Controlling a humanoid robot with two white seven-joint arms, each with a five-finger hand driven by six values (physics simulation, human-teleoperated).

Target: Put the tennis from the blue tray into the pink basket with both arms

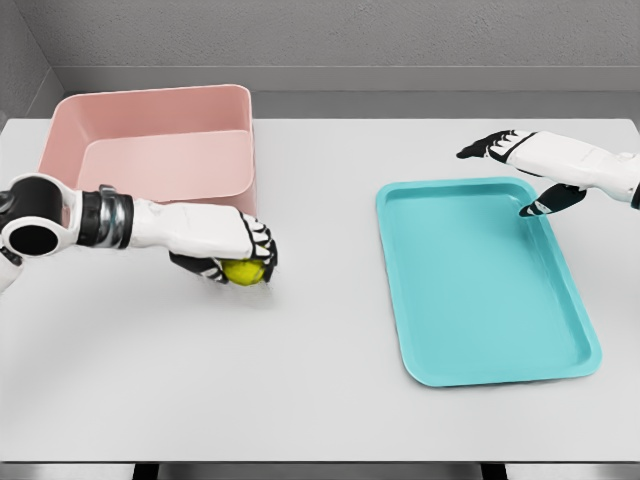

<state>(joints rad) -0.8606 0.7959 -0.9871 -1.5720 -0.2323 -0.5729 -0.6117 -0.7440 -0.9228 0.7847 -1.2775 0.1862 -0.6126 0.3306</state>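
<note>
A yellow-green tennis ball (244,271) lies on the white table just in front of the pink basket (160,150), and my left hand (235,255) is curled over it from the left, fingers wrapped around its top and sides. The pink basket stands at the back left and nothing shows inside it. The blue tray (480,285) lies flat at the right with nothing on it. My right hand (520,175) hovers over the tray's far right corner with its fingers spread and nothing in them.
The white table (300,400) spans the whole view, with a grey wall behind it. Bare tabletop lies between the basket and the tray and along the front edge.
</note>
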